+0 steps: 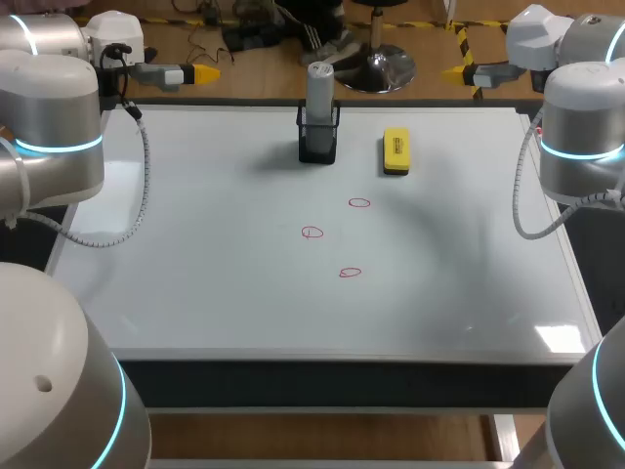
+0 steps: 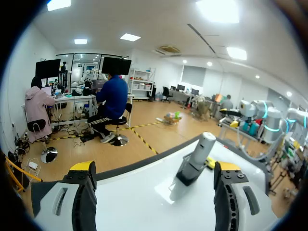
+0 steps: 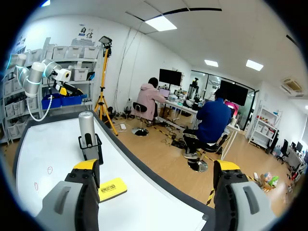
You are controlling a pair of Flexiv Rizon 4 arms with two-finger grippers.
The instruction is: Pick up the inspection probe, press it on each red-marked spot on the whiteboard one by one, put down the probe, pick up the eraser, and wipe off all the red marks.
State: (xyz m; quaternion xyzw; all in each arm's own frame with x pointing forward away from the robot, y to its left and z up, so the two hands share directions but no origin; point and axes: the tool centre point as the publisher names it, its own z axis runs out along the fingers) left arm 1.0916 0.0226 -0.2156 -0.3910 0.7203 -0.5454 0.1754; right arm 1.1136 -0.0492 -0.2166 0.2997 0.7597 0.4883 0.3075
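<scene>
The grey cylindrical probe (image 1: 319, 86) stands upright in a black holder (image 1: 318, 140) at the back middle of the whiteboard (image 1: 215, 283). The yellow eraser (image 1: 395, 151) lies to its right. Three small red marks (image 1: 359, 203) (image 1: 312, 233) (image 1: 350, 273) sit in front of them. My left gripper (image 1: 200, 73) hovers open at the back left corner, with the probe (image 2: 197, 154) ahead of its fingers and apart from them. My right gripper (image 1: 457, 70) hovers open at the back right, with the probe (image 3: 87, 130) and the eraser (image 3: 113, 188) beside its left finger (image 3: 86, 166). Neither gripper holds anything.
The whiteboard's metal frame (image 1: 332, 357) runs along the front edge. Both arms' grey cables (image 1: 137, 195) (image 1: 532, 195) hang over the board's left and right edges. My arm bases (image 1: 49, 391) stand at the front corners.
</scene>
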